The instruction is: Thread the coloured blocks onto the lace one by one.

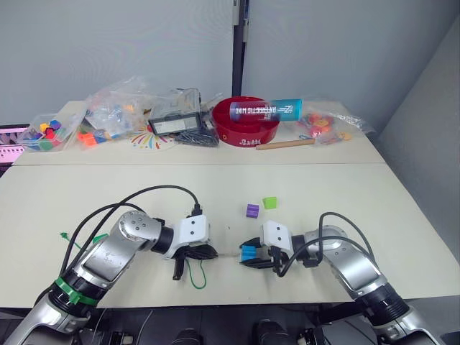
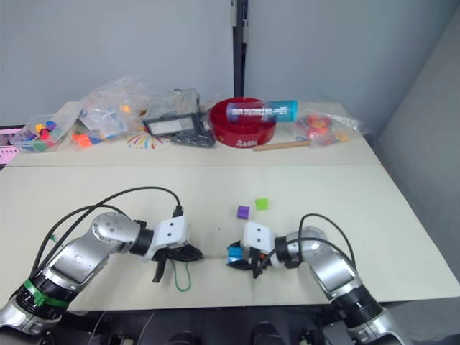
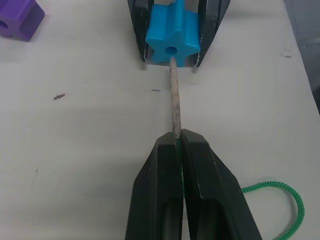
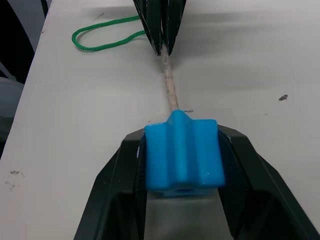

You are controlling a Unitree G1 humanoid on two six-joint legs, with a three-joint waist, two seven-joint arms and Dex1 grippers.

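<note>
The lace tip, clenched by the left tool, should be kept aligned with the hole of the light blue block grasped by the right tool.

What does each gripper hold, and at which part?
Left gripper pinches the lace by its stiff tip; right gripper clamps the blue block by opposite sides.

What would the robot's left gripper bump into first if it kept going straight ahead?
Probably the light blue block, held in the right gripper; the left gripper already has the lace's pale tip at its hole.
</note>
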